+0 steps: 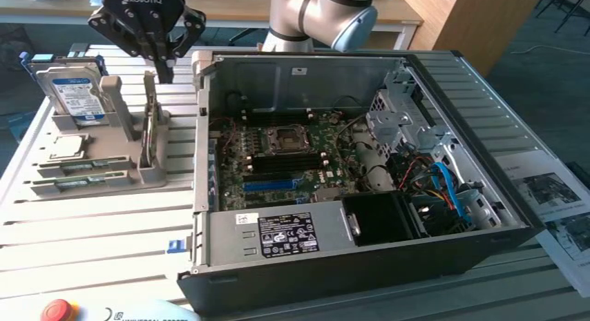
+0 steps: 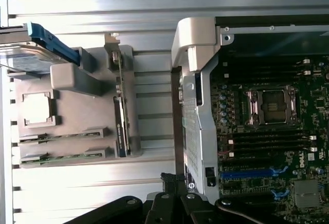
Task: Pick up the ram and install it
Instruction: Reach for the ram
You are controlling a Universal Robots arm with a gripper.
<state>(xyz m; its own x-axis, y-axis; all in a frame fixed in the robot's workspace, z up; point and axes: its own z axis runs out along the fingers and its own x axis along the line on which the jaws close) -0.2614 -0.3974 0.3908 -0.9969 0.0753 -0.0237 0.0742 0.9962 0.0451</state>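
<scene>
Exterior view: we see hand (image 1: 166,71) with fingers pressed together, pinching nothing, hovering over gap beside grey plastic holder (image 1: 110,145). ram (image 1: 81,165), a thin green stick, sits edge-up in slot, we reckon for easy pinching. It's below hand, well apart, at holder's near end.

Wrist view: hand (image 2: 172,196) glossy black. ram (image 2: 61,137) well off from it, over ribbed metal bench (image 2: 154,3). Open case (image 2: 198,106) just beside hand.

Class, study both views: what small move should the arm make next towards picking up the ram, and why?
Probably carry the gripper across the grey holder to above a ram stick. The jaws are shut and empty, up beside the holder, while the ram lies untouched in the holder's slots.
</scene>
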